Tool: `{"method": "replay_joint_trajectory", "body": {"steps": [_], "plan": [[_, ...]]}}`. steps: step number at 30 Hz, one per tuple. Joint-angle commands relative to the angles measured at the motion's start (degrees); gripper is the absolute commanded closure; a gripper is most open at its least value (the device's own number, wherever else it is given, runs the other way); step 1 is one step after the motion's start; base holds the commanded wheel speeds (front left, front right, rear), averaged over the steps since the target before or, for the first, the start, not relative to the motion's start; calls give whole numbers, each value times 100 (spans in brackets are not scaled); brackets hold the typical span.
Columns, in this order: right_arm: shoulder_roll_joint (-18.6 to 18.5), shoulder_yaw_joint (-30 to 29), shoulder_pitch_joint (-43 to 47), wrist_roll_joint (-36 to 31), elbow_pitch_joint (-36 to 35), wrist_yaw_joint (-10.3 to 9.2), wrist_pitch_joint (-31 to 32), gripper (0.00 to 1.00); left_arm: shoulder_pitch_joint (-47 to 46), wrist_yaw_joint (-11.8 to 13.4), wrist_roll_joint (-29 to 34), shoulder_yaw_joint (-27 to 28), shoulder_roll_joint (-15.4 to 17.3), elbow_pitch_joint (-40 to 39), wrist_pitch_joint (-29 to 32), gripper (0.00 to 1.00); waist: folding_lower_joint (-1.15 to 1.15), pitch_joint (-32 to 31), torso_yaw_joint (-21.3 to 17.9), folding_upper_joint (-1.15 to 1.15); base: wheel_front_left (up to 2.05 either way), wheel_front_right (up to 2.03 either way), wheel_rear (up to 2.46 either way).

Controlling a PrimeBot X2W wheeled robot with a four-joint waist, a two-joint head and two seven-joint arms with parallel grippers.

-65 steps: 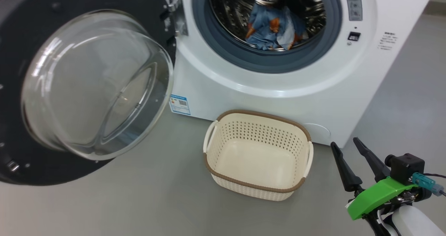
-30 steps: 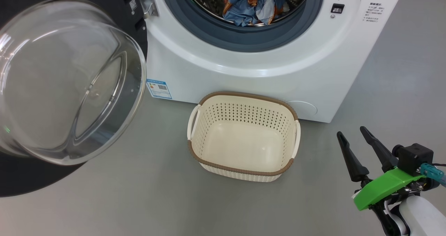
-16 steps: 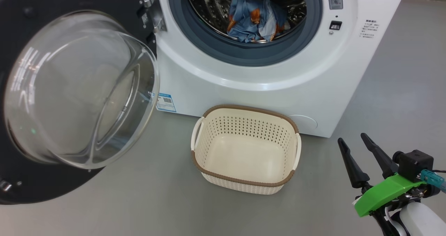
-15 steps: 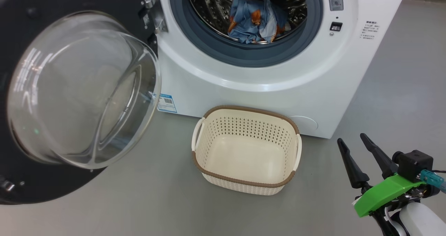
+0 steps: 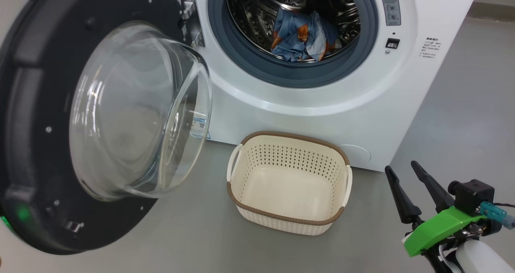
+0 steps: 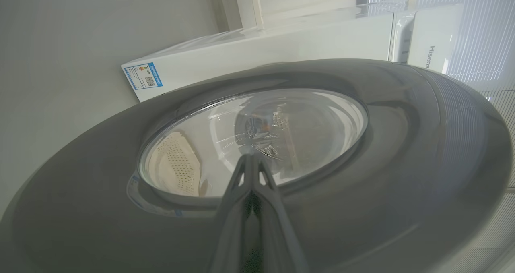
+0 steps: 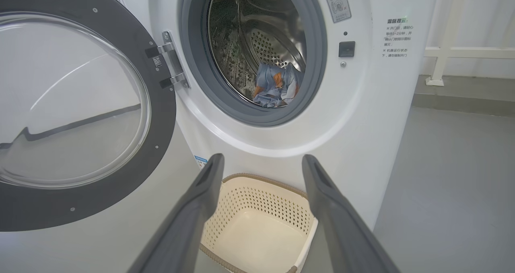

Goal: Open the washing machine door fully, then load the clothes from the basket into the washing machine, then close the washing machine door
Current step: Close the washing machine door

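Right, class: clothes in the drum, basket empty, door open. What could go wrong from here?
1. The clothes sit near the front of the drum, just behind the gasket; a fold might get pinched when the washing machine door swings shut.
2. The left gripper, fingers shut, points at the door's glossy, curved outer face; a push there could slip sideways.

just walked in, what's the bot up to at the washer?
Loading looks done: the clothes lie in the drum of the washing machine and the basket on the floor is empty. The washing machine door stands open. The left gripper, jaws shut, points at the door's outer face by the glass, probably to push it closed; contact is unclear. The right gripper hovers right of the basket, jaws open and empty.
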Motion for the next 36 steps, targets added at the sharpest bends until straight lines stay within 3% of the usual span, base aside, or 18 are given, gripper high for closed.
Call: {"method": "replay_joint_trajectory", "body": {"steps": [1,6,20,36], "plan": [[-40,41,77,39,-110,26,-46,0,97,-29,-83,74,200,-341,198,100,0,-31,24,0,0,0,0],[74,-14,127,50,-129,26,-46,0,405,196,-233,30,-28,-1037,534,100,0,-96,25,0,0,0,0],[357,-119,207,47,-156,26,-46,0,1396,1182,-238,-417,-750,-3452,972,100,0,-288,-231,0,0,0,0],[438,-163,93,1,-139,26,-46,0,1725,1540,-99,-802,-1398,-4548,780,100,0,-286,-1107,0,0,0,0]]}}
